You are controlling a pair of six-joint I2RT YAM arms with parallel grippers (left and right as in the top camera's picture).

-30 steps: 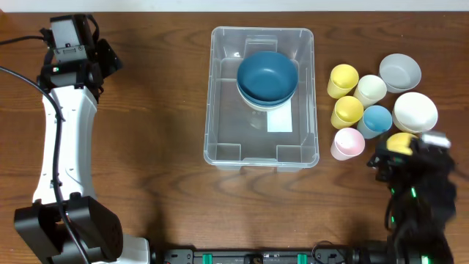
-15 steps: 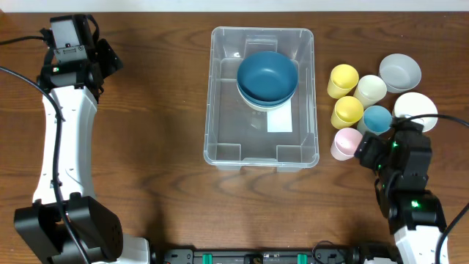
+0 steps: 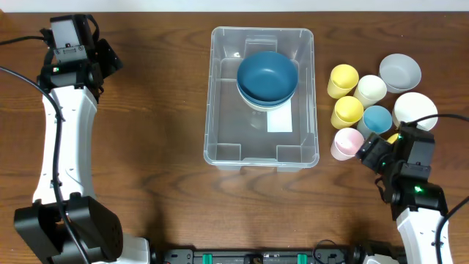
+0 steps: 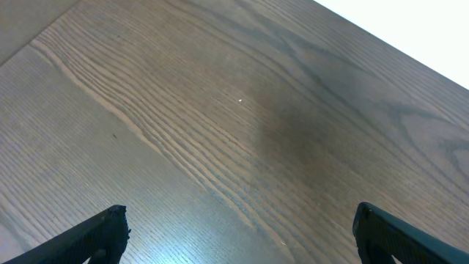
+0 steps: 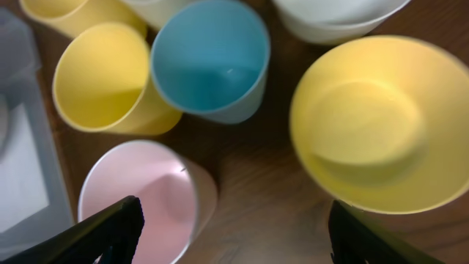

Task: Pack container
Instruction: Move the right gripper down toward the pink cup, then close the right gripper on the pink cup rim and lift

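Selection step, judged. The clear rectangular plastic container point(image 3: 220, 139), mid-table, holds a dark blue bowl point(image 3: 267, 73) nested on a paler bowl at its far end. The right gripper point(image 5: 234, 238), released and empty, hovers over the pink plastic cup point(image 5: 139, 202) and yellow bowl point(image 5: 366, 125); next it must commit to one rim. The left gripper point(image 4: 253, 246), spread wide, is idle at far left.

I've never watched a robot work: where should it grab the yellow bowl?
Probably its rim, from above, one finger inside and one outside: the yellow bowl sits upright, open upward, and looks too wide to span. Take the edge away from the white bowl.
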